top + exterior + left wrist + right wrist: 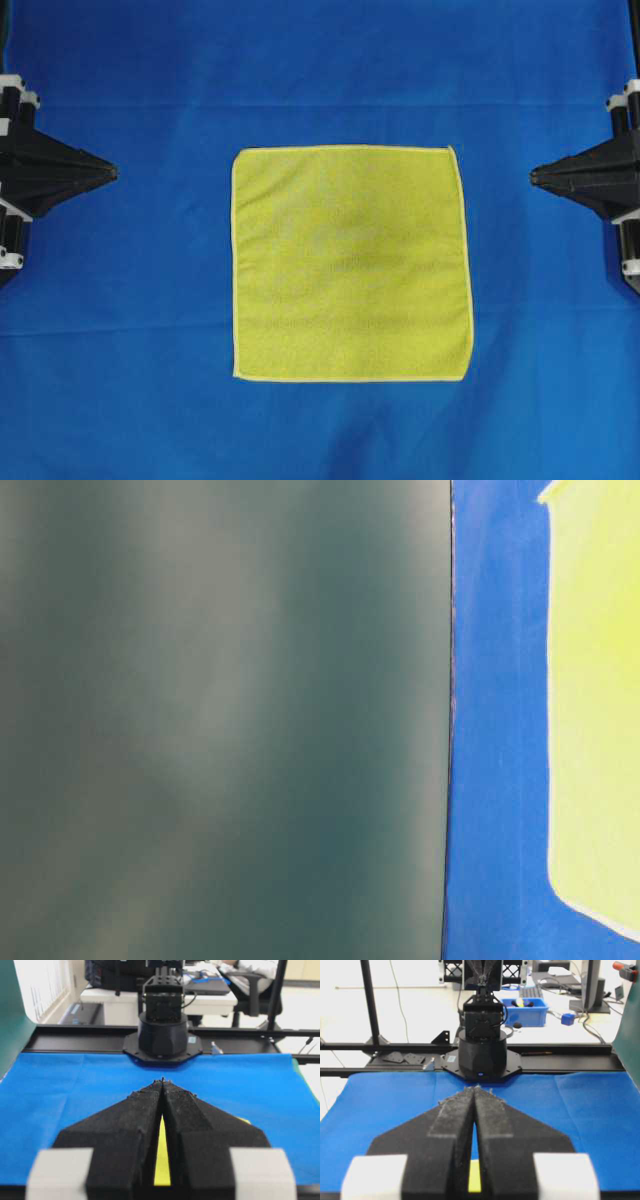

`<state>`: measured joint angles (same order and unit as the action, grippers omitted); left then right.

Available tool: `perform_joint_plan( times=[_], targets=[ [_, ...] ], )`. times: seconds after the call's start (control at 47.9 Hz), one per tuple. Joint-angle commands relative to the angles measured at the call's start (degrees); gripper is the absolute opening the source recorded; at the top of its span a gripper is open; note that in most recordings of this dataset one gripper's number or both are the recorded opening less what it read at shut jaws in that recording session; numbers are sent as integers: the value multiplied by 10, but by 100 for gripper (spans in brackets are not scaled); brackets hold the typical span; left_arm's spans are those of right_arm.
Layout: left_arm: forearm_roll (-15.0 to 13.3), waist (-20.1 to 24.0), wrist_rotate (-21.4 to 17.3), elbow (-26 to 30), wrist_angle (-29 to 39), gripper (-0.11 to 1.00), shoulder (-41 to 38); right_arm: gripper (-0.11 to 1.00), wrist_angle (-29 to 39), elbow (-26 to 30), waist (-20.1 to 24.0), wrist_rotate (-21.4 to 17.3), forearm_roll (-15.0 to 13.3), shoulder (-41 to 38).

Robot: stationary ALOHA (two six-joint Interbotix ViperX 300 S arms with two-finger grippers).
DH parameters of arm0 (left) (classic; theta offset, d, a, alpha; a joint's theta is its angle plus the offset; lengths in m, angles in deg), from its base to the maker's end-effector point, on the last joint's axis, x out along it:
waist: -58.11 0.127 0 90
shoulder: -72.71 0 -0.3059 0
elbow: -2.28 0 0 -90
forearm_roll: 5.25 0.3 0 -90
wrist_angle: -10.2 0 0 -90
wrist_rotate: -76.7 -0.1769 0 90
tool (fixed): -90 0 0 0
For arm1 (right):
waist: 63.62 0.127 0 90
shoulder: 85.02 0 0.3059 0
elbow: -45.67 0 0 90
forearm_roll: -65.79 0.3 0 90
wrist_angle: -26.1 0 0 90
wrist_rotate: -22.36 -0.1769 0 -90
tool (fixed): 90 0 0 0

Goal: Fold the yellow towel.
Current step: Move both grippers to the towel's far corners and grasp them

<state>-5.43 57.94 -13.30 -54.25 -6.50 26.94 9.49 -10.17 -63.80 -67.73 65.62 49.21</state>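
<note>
The yellow towel (350, 263) lies flat and fully spread as a square in the middle of the blue cloth (320, 80). My left gripper (112, 172) sits at the left edge, shut and empty, well clear of the towel's left hem. At the right edge my right gripper (534, 177) is also shut, holding nothing, and apart from the towel's right hem. In the left wrist view the fingertips (162, 1082) meet, with a sliver of the towel (162, 1160) showing through the slit behind them. The right wrist view shows the same: tips (474, 1090) together, towel (475, 1177) below.
The blue cloth covers the whole table surface. The table-level view is mostly blocked by a dark green panel (220, 720), with a strip of blue cloth (495, 720) and the towel's edge (600, 710) beside it. Each wrist view shows the opposite arm's base (162, 1035) (482, 1055) at the far table edge.
</note>
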Motion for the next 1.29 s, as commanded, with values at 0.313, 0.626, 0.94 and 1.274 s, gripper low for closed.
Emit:
perform_joint_plan(
  times=[0.313,0.626,0.94,1.274],
  targets=[
    [-16,28,12,10,10,0,-84,0,154,39,-91,-30,20,-68],
    [-16,94,13,47,-17,2,-262,1,173,47,-195,-35,19,-215],
    [-17,149,13,107,-26,80,-448,64,169,61,-242,-34,7,-363],
    [-17,170,13,130,-95,84,-601,60,105,62,-249,-35,9,-464]
  ],
)
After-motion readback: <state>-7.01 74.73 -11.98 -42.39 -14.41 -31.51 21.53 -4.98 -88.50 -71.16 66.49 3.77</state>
